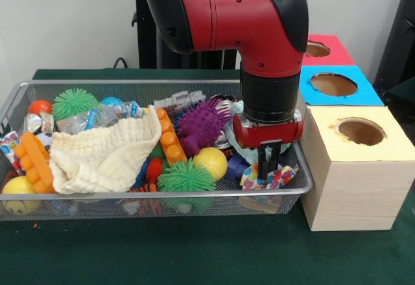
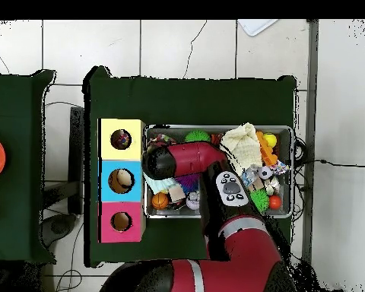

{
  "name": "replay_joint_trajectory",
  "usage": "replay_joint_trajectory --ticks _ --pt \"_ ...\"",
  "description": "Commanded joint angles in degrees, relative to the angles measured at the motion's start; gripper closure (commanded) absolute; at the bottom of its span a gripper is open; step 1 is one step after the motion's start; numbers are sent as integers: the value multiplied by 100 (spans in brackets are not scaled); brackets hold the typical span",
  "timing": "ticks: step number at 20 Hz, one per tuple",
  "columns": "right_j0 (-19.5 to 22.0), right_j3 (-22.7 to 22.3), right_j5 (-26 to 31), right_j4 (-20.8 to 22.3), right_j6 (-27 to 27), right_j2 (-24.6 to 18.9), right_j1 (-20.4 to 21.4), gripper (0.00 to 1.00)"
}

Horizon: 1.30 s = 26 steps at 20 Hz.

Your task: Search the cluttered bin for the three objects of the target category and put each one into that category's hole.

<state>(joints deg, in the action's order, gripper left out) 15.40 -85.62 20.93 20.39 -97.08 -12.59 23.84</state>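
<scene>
1. The bin [image 1: 155, 197] lies with its long side running left-right in the front view, just beside the yellow box [image 1: 355, 175]; in the overhead view its long side also runs left-right, with the row of three boxes at its left end.
2. One dotted cloth [image 1: 275, 178] lies at the bin's end nearest the yellow box, against the near rim, a low crumpled strip stretched roughly along that rim. The other dotted pieces I cannot pick out for sure.
3. The hole [image 1: 360, 131] opens straight up in the yellow top.
4. Front view only: the gripper [image 1: 269, 162] and the yellow ball [image 1: 211, 162].
5. Overhead only: something small and dark sits inside the yellow box's hole [image 2: 121, 139], and a pale thing in the blue box's hole [image 2: 122, 180]. The arm [image 2: 187, 158] covers the bin's left part there, hiding the gripper and part of the dotted cloth.
6. The gripper hangs straight down, its dark fingers [image 1: 264, 163] close together with only a thin gap, tips down at the dotted cloth. Whether they pinch the cloth or merely touch it, I cannot tell.
</scene>
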Motion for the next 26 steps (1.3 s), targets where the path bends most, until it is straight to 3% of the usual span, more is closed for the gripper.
replay_joint_trajectory --ticks 1,4,11,14,26 --pt "102 -54 2 357 -79 -10 -218 100" --pt "107 -104 29 317 -114 -9 -120 100" --pt "334 -1234 963 -200 63 -300 1628 100" --pt "411 -1424 1392 -415 160 -425 2065 100" --pt "494 -1476 2303 -784 297 -549 2872 100"
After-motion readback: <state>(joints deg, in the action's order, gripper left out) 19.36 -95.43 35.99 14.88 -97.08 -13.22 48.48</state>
